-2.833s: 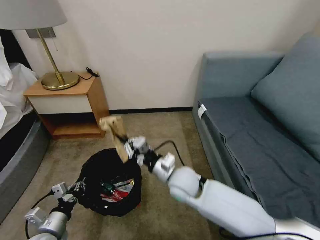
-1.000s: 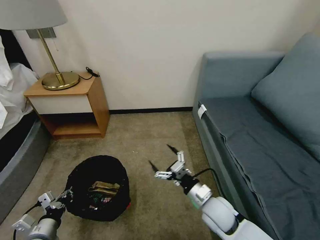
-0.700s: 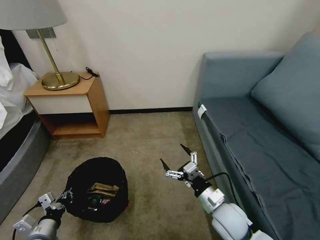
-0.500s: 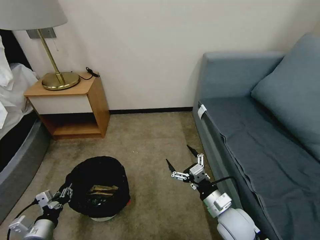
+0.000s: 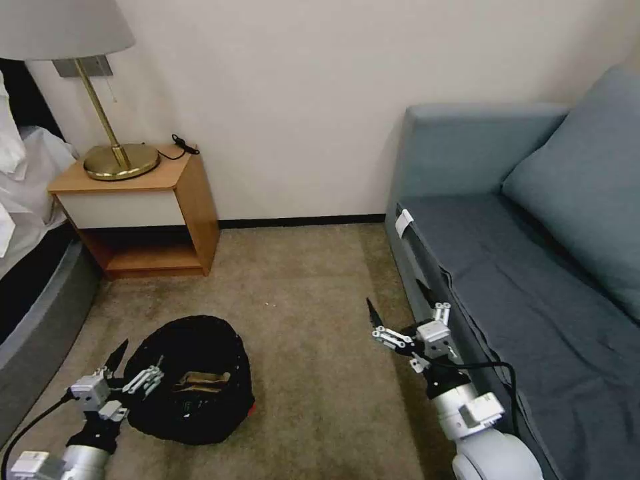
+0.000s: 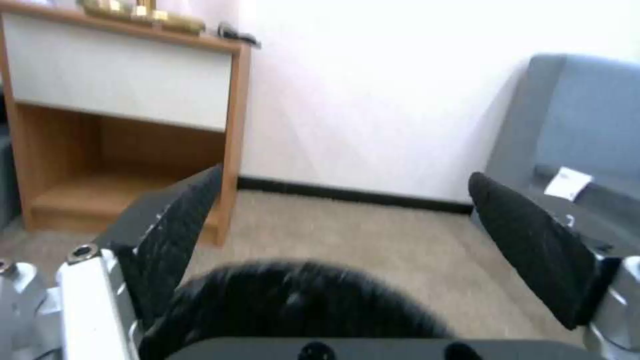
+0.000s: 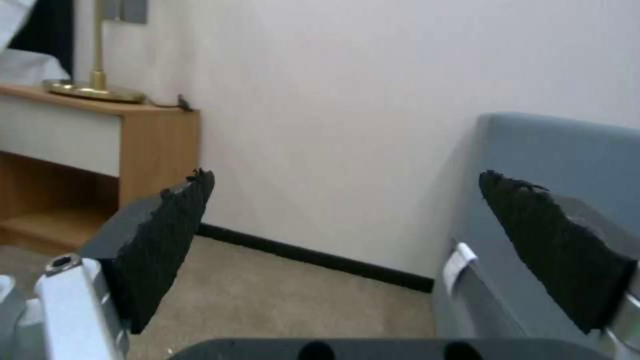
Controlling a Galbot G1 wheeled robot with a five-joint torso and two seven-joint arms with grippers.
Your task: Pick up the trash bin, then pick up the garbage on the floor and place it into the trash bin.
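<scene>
Carpeted floor now bare of garbage, bin [image 5: 190, 380] set down near the nightstand [image 5: 137, 210] with scraps inside, left claw [image 5: 133, 368] just released and spread beside it, right claw [image 5: 400, 320] apart, withdrawn toward the sofa [image 5: 520, 267]: task seemingly done.

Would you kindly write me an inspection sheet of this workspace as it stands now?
Surface: tan carpet, no loose litter seen.
Job's things: trash bin stands on the carpet; garbage, a tan scrap, lies inside it.
Clutter: nothing seen.
Grippers: left gripper open at the bin's near-left rim, one finger over the rim and one outside; right gripper open, empty, above the carpet beside the sofa.
Cables: black cable loops at the right wrist; another cable runs along the left arm; the lamp cord lies on the nightstand.
Surroundings: lamp on the nightstand, bed edge to the left, plain wall.
</scene>
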